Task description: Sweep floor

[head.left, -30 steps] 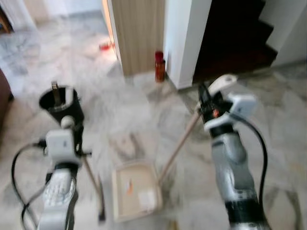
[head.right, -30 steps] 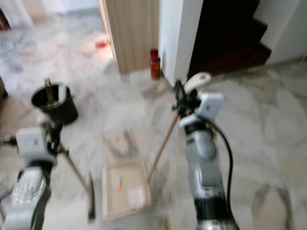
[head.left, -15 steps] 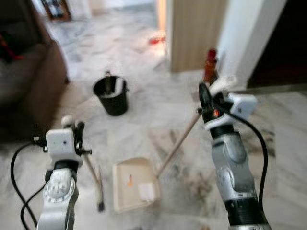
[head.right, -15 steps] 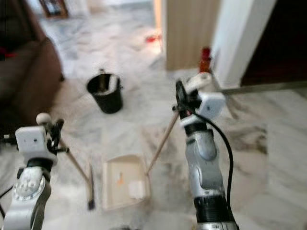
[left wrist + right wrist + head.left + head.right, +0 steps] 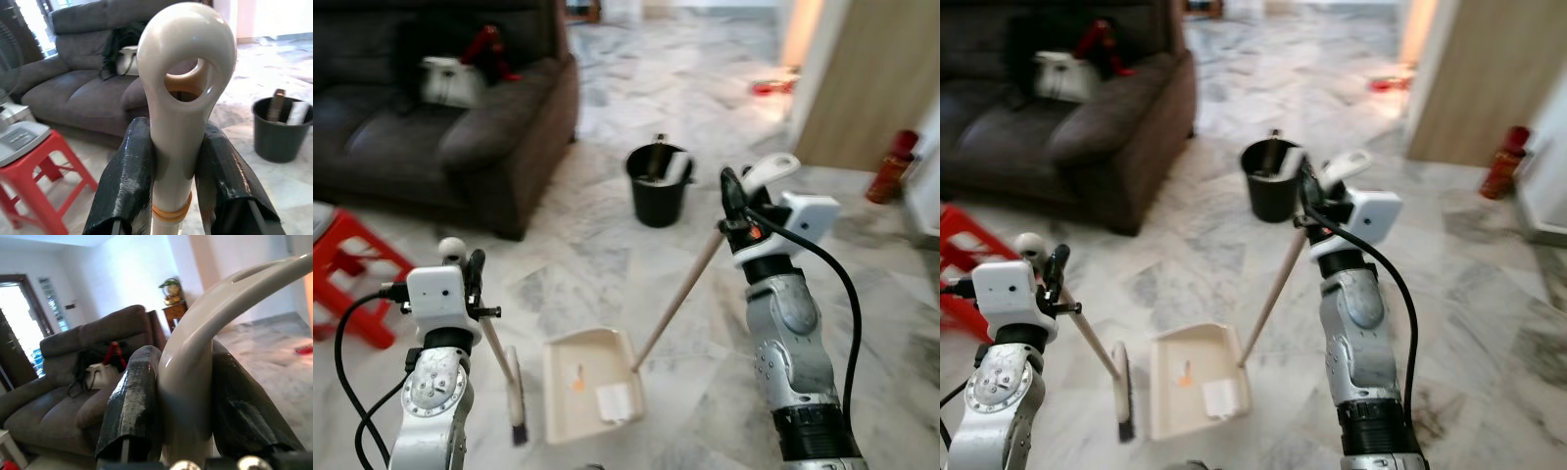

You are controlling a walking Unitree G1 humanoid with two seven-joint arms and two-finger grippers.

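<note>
My left gripper (image 5: 462, 266) is shut on the cream top of a broom handle (image 5: 183, 88). The wooden stick slants down to the dark brush head (image 5: 516, 392), which rests on the marble floor. My right gripper (image 5: 736, 201) is shut on the curved cream grip of the dustpan handle (image 5: 195, 362). Its wooden stick (image 5: 680, 299) runs down to the cream dustpan (image 5: 587, 382) lying flat on the floor between my arms. Inside the pan lie a white scrap (image 5: 612, 399) and a small orange bit (image 5: 578, 372).
A black bucket (image 5: 658, 184) stands on the floor ahead. A dark brown sofa (image 5: 440, 117) with a bag on it fills the far left. A red stool (image 5: 352, 274) stands at the left. A wooden panel (image 5: 876, 88) and a red bottle (image 5: 889, 166) are far right.
The camera has swung left: the sofa and red stool have come into sight, and the bucket has shifted right. Both grippers keep their hold on the handles.
</note>
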